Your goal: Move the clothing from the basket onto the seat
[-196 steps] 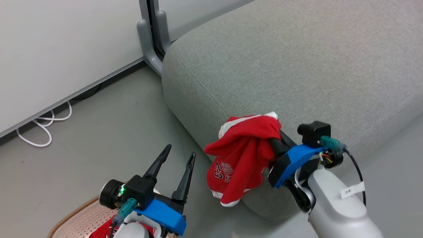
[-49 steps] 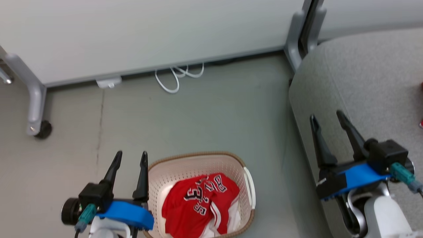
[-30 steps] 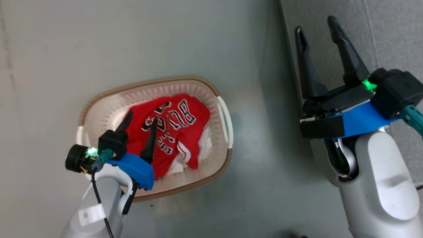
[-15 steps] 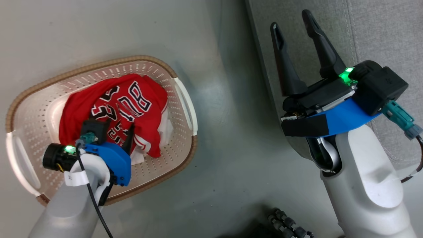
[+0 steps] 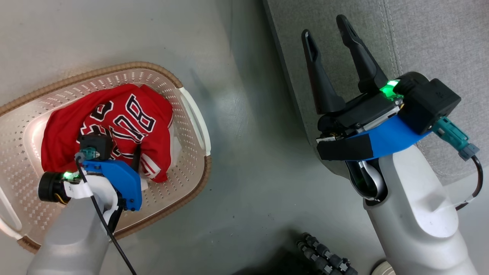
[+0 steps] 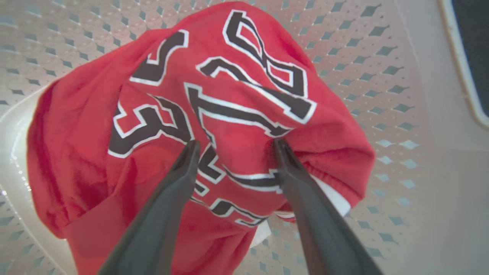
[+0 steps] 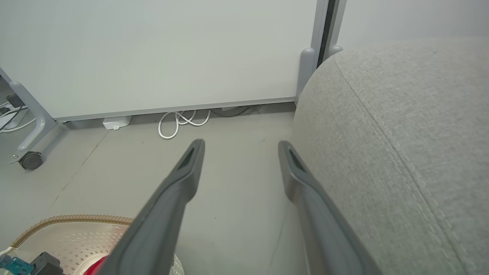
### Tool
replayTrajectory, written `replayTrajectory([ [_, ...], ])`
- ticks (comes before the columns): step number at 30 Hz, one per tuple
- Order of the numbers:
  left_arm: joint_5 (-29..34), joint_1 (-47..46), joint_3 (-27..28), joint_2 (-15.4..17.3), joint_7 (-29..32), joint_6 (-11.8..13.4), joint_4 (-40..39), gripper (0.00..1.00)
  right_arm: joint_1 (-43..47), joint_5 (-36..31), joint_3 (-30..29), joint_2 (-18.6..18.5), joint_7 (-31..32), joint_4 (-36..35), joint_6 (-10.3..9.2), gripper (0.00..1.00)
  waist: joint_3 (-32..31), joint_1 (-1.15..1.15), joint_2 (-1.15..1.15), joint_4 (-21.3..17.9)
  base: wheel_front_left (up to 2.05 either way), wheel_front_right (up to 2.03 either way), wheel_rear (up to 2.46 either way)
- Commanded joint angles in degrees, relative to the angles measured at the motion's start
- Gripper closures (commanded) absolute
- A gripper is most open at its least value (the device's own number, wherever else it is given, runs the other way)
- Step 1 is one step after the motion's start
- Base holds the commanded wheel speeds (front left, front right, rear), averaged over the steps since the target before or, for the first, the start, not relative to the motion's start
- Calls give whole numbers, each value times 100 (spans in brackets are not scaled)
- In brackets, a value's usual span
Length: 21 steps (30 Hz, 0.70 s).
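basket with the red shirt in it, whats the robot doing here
The robot's left end effector is down in the basket, open, with both fingertips against the red jersey. The jersey lies bunched there and is not yet gripped. The right end effector hangs open and empty beside the edge of the grey sofa. The jersey has yet to go onto the sofa.

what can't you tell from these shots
What the white cloth is: jersey covers most of it, head and left wrist views.
The basket's left end: cut by the head view's edge.
What lies on the seat: cut by head and right wrist edges.
Dark ribbed object: cut by the head view's bottom edge.
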Motion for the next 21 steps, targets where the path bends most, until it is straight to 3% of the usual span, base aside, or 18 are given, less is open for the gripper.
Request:
replayTrajectory([
  [1,-27,-87,28,13,32,62,46,0,-90,27,10,9,-20,16,2,0,10,-1,0,-14,0,0,0],
  [6,-179,-191,129,-125,200,225,249,0,-79,25,3,9,-40,30,2,0,37,-1,0,-39,0,0,0],
  [11,-256,-277,132,-202,263,206,406,0,-70,13,-1,9,-50,16,2,0,47,-1,0,-58,0,0,0],
  [12,-255,-302,114,-204,275,207,441,53,-67,13,1,9,-52,16,3,0,46,-1,0,-61,0,0,0],
  [13,-228,-321,79,-202,330,211,481,99,-61,15,5,9,-53,16,2,0,45,-1,0,-63,0,0,0],
  [21,-338,-397,2,-244,462,73,636,100,-38,29,28,9,-55,45,2,0,16,-1,0,-50,0,0,0],
])
